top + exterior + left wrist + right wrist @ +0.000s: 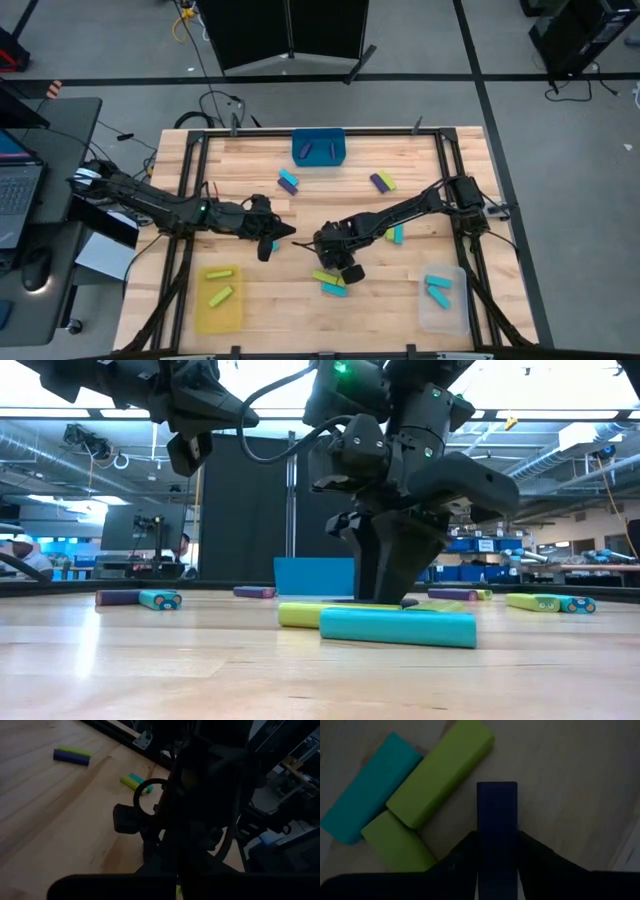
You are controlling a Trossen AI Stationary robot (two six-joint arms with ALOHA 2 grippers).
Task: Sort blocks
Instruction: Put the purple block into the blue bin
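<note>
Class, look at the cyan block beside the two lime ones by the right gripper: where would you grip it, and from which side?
Grip the cyan block at mid-length, across its narrow width, from straight above: it lies flat. One long side touches a lime block, so a finger probably must wedge in there. The right gripper is busy, shut on a purple block.

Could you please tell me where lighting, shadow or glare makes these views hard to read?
Low view: bright ceiling lights backlight the right claw into silhouette, and glare streaks the table. Left wrist view: a dark arm blocks most of it. Right wrist view: dim, with the claw shading its purple block. High view: evenly lit.
</note>
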